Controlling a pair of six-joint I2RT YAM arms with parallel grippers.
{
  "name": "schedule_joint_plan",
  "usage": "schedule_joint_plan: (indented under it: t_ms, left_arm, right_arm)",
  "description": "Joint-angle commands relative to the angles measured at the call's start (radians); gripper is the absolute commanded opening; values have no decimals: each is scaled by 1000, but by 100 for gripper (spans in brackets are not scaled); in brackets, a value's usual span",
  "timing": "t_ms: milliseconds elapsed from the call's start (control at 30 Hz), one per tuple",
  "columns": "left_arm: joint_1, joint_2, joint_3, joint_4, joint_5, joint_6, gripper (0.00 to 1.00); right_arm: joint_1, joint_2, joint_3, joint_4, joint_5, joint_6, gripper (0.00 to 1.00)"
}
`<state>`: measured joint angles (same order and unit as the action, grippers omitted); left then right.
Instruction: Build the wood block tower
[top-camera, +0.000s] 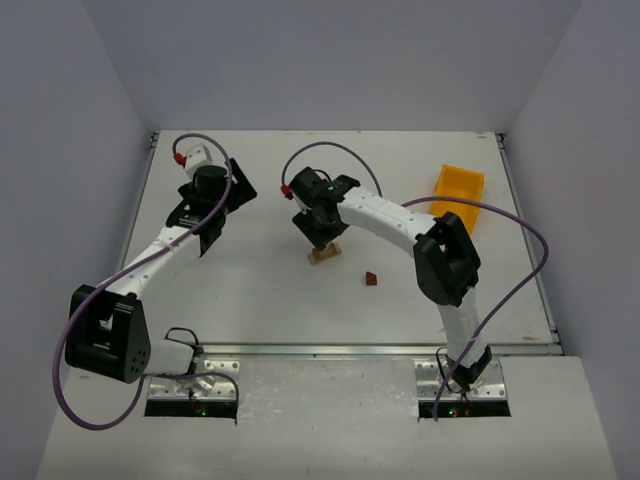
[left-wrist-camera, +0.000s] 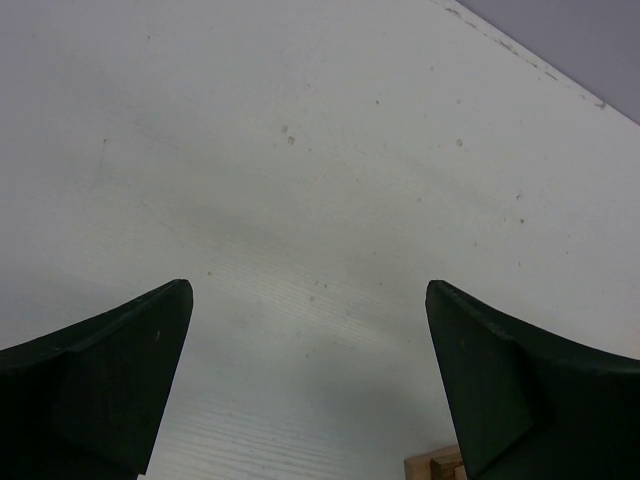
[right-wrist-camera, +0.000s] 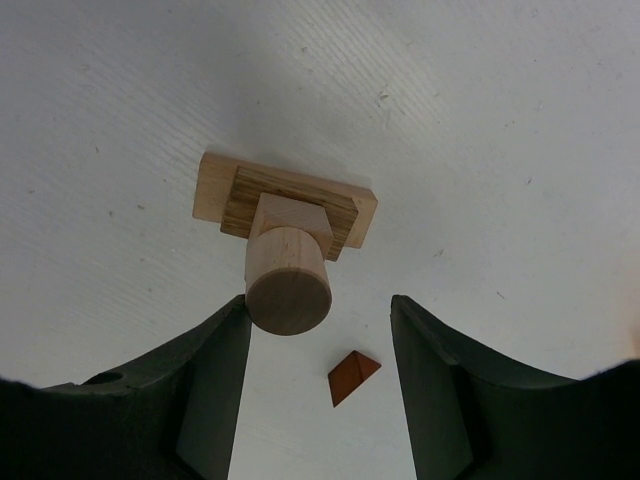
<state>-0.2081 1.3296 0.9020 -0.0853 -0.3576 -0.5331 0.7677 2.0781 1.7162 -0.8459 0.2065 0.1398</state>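
Observation:
The wood block tower (top-camera: 324, 253) stands mid-table: a pale base plank (right-wrist-camera: 212, 190), a darker plank (right-wrist-camera: 245, 200), a small pale block and an upright pale cylinder (right-wrist-camera: 288, 282) on top. My right gripper (right-wrist-camera: 320, 325) hangs open just over it, with the cylinder next to the left finger (right-wrist-camera: 215, 360) and nothing clamped. In the top view the right gripper (top-camera: 322, 235) hides most of the tower. The reddish-brown wedge (right-wrist-camera: 353, 376) lies loose on the table, also visible in the top view (top-camera: 371, 279). My left gripper (left-wrist-camera: 310, 320) is open and empty, out to the far left (top-camera: 226, 212).
A yellow bin (top-camera: 458, 195) sits at the far right of the table. A corner of the tower's base (left-wrist-camera: 435, 466) shows at the bottom of the left wrist view. The white table (top-camera: 260, 300) ends in grey walls on three sides.

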Motion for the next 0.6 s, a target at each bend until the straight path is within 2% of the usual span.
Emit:
schedule_joint_plan:
  t_ms: [0,167,300,567]
  left_arm:
    - [12,-1,3,50,6,-13,100]
    - [12,-1,2,52,7,-11,100]
    - [11,-2,2,55,11,-11,100]
    - [12,-15,3,52,11,-10,100]
  right_arm:
    - [-4,-30,2,22,20,14,58]
    - [-4,-49,-15,37,-34,0,59]
    - [-4,-84,-50,76,-123,-20,64]
    - [-4,-198,-90,118,-64,-37,78]
